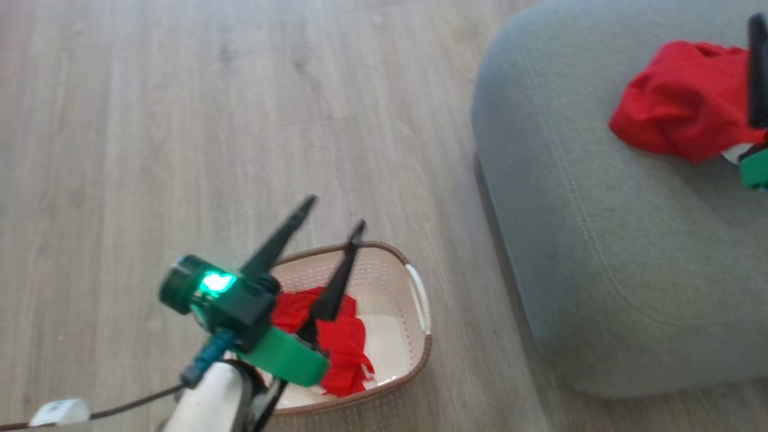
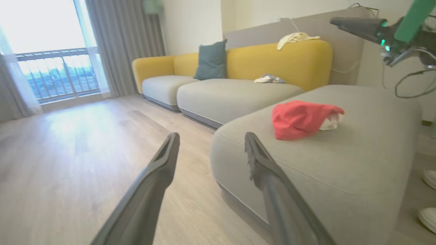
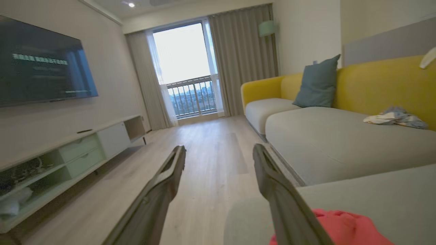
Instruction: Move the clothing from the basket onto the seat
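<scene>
One red garment [image 1: 339, 345] lies in the cream basket [image 1: 420, 354] on the floor, at the bottom of the head view. My left gripper [image 1: 336, 213] hangs above the basket, open and holding nothing, fingers pointing out over the far rim. The other red garment [image 1: 678, 105] with a white part rests on the grey seat [image 1: 600, 252] at the upper right. My right gripper [image 3: 218, 149] is open just above that garment [image 3: 344, 228], and one of its dark fingers [image 1: 757, 72] shows at the head view's right edge.
Pale wood floor [image 1: 180, 120] spreads left of the seat and around the basket. A yellow sofa [image 2: 279, 61] with a blue cushion stands beyond the seat. A TV cabinet [image 3: 68, 153] lines the left wall. White shoes [image 2: 428, 217] sit by the seat's right side.
</scene>
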{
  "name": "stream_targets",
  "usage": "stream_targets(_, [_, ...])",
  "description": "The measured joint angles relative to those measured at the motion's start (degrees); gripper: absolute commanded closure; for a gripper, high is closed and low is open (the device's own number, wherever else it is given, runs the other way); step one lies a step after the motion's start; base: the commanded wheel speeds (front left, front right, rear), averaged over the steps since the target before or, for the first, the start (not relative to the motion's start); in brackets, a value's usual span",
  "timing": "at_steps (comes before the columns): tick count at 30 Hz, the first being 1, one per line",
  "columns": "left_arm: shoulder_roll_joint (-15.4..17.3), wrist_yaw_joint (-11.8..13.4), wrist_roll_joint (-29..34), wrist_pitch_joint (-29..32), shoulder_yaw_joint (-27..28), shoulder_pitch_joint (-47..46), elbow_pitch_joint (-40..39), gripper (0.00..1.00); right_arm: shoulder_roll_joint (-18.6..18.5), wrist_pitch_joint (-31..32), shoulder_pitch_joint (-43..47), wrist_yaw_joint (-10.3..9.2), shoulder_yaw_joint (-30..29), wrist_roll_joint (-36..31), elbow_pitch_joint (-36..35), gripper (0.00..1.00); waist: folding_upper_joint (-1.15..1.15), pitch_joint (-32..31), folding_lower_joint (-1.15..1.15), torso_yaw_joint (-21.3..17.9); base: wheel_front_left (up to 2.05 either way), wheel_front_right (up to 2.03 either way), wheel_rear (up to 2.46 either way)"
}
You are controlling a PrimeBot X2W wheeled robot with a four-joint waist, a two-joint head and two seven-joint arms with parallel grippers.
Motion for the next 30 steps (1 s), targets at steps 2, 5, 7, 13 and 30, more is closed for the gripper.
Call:
stream_targets(2, [-0.33,0.15,0.0,0.0,1.99,0.02,-0.46,0.0,0.03,-0.05,2.58,0.0,0.32,0.7,-3.65,0.0,0.0,-0.43,0.0,1.26,0.0,0.0,0.0])
stream_targets(5, [-0.86,0.73,0.0,0.0,3.9,0.07,-0.56,0.0,0.46,-0.11,5.43,-0.01,0.46,0.76,-6.6,0.0,0.0,-0.79,0.0,2.57,0.0,0.0,0.0])
stream_targets(7, [-1.27,1.45,0.0,0.0,5.67,0.29,-0.58,0.0,1.37,-0.48,8.05,-0.01,0.9,0.76,-8.88,0.0,0.0,-1.12,0.0,3.9,0.0,0.0,0.0])
stream_targets(13, [-1.64,3.96,0.01,0.0,9.48,1.4,0.58,0.0,6.55,-2.23,14.3,-0.01,3.05,-0.09,-12.55,0.0,0.0,-1.97,0.0,7.99,0.0,0.0,0.0])
stream_targets(30, [-2.0,7.16,-0.35,0.0,10.06,4.81,7.81,0.0,21.58,-3.36,31.46,-0.01,-2.43,-10.84,-10.9,0.0,0.0,-3.66,0.0,15.61,0.0,0.0,0.0])
